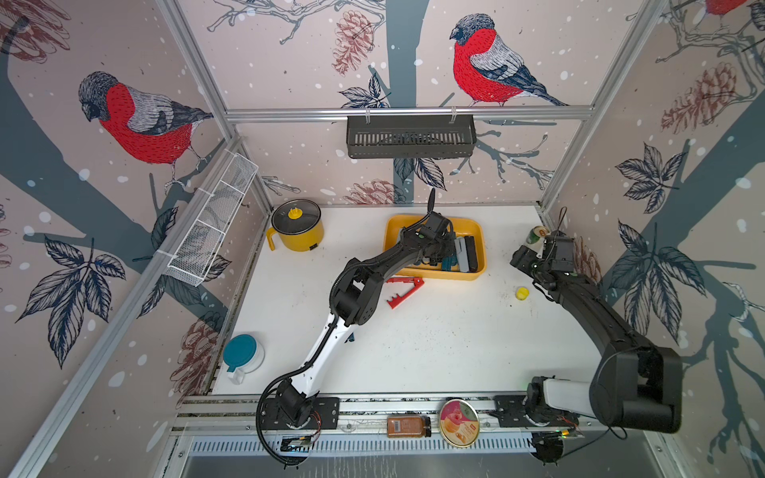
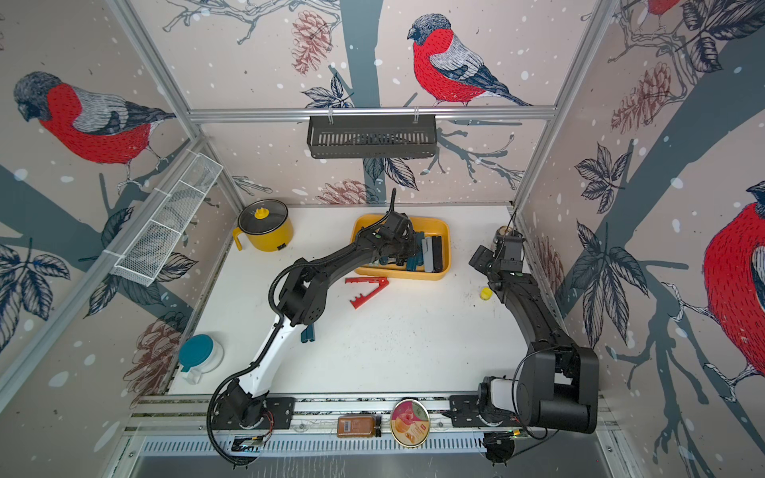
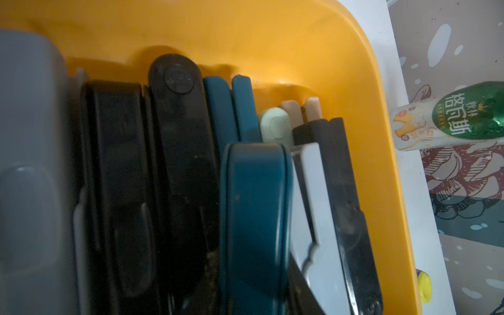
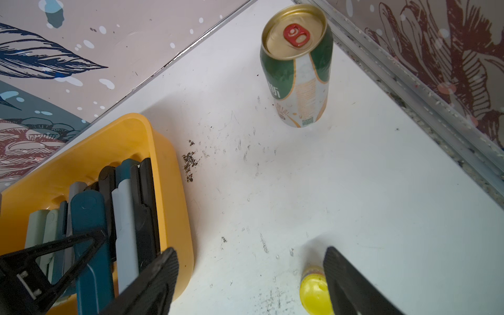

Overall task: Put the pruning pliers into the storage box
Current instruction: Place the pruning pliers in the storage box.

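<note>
- Hanging over the storage box (image 1: pixel 447 274), the left claw (image 1: pixel 441 250) is among the pruning pliers (image 3: pixel 253 218); it is mostly shut, most likely gripping something.
- The right claw (image 4: pixel 249 255) is apart, holding nothing.

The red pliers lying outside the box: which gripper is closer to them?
Left. The left gripper is in the storage box, just behind the red pliers; the right gripper sits off past the box's right end, near the can.

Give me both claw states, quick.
Left claw: down in the storage box among the pruning pliers; mostly shut, most likely gripping something.
Right claw: open, holding nothing.
</note>
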Tool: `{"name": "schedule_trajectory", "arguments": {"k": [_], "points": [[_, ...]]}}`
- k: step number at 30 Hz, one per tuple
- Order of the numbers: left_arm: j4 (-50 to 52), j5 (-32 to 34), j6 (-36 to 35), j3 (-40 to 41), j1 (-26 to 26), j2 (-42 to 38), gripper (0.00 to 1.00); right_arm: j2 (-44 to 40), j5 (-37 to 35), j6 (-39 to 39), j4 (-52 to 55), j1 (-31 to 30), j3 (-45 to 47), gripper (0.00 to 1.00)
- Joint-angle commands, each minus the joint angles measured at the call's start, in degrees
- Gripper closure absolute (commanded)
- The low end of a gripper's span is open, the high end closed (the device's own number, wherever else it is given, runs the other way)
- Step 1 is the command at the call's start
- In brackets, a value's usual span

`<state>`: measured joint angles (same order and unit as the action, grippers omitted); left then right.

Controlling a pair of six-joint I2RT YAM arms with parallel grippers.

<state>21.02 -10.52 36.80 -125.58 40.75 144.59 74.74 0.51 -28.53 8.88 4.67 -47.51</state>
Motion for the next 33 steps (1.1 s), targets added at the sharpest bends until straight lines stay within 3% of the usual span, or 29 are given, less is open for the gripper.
{"name": "schedule_trajectory", "arguments": {"k": [1,8,16,26,33], "points": [[-0.9,-1.1,1.0,-0.8,0.2,0.6,0.82,-0.1,-0.5,0.1,-1.4,0.1,0.2,0.16],[-1.4,-2.2,2.0,-0.6,0.2,0.5,0.62,-0.6,-0.6,0.2,-1.4,0.4,0.8,0.16],[-2.0,-2.9,2.5,-0.5,0.2,-0.9,0.51,-0.9,-0.5,0.2,-1.4,0.8,1.2,0.16],[-2.8,-4.2,2.9,0.1,0.4,-2.6,0.48,-1.3,-0.5,0.1,-1.4,0.9,1.5,0.16],[-4.3,-2.1,1.8,3.8,0.3,-7.4,0.35,-1.4,-0.6,0.1,-1.4,1.1,1.6,0.16]]}}
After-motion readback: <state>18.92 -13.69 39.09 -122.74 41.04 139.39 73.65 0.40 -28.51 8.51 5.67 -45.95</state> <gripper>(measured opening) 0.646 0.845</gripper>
